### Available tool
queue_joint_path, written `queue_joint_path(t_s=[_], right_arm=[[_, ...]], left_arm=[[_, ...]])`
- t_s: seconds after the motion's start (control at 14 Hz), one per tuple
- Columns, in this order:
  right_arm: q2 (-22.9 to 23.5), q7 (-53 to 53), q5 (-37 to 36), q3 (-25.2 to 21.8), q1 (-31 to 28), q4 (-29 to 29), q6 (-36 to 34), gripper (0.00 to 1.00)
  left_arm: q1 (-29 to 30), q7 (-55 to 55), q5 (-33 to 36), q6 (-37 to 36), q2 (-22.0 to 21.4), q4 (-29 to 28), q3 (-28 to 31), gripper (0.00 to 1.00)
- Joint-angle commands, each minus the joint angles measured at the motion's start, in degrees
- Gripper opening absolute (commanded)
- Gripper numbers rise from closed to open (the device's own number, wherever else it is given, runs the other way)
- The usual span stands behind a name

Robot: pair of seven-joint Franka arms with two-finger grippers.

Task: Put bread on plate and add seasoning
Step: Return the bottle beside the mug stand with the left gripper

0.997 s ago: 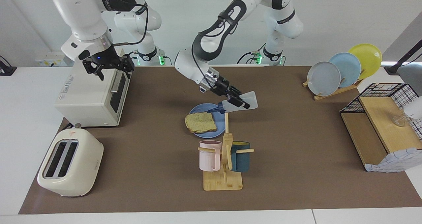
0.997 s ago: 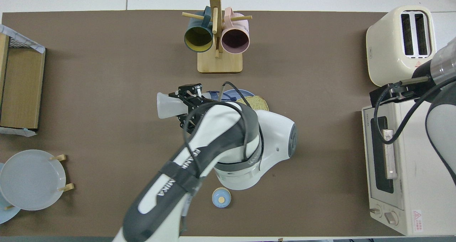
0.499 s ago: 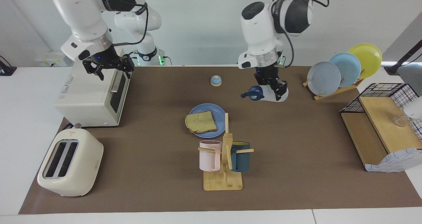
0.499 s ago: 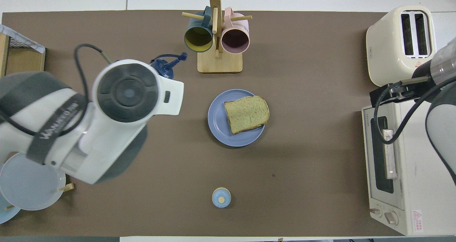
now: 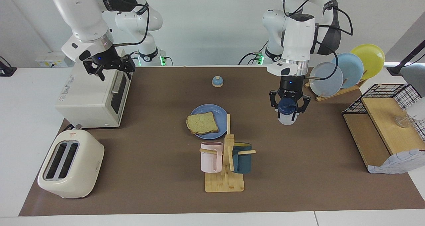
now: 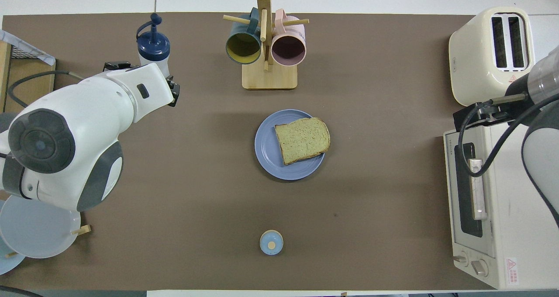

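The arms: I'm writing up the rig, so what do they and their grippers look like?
Both arms have glossy white rounded shells with dark grey-black joint sections and black cables looping alongside. The left gripper and right gripper are black, two-fingered, below silver wrist rings. Grey lettering runs along the dark sections.

Plate (image 5: 209, 116) with bread (image 5: 202, 123) mid-mat, open from above. Mug rack (image 5: 225, 163) stands just beside plate, farther from robots, its upright peg set back from plate's rim: blocks low approach there. Bell (image 5: 217, 81) nearer robots, well apart from plate; bare mat between. Left gripper (image 5: 288, 103) and bottle (image 5: 287, 114) toward left arm's end, plate rack (image 5: 345, 69) near. Oven (image 5: 93, 93) and toaster (image 5: 69, 163) crowd right arm's end; right gripper (image 5: 109, 66) over oven.
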Motion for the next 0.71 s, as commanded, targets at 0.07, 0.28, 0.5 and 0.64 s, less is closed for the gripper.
queue_joint_path(t_s=[0.07,0.28,0.5,0.64], right_arm=[[-0.58,-1.32,-0.45,0.32,-0.73,-0.66,0.41,1.0],[-0.58,-1.32,-0.45,0.4,-0.73,-0.66,0.32,1.0],[-0.58,-1.23,-0.45,0.4,-0.64,-0.66,0.23,1.0],[-0.84,-1.06,-0.45,0.4,-0.38,-0.75,0.23,1.0]], left_arm=[[3.01,-12.11,-0.93,21.86,4.95,-4.89,-0.65,0.0],[3.89,-13.98,-0.93,31.76,11.03,-4.89,-0.65,0.0],[5.38,-13.8,-0.75,40.17,16.29,-4.37,-0.65,0.0],[5.3,-13.54,-0.84,46.42,20.6,-5.15,-0.65,0.0]])
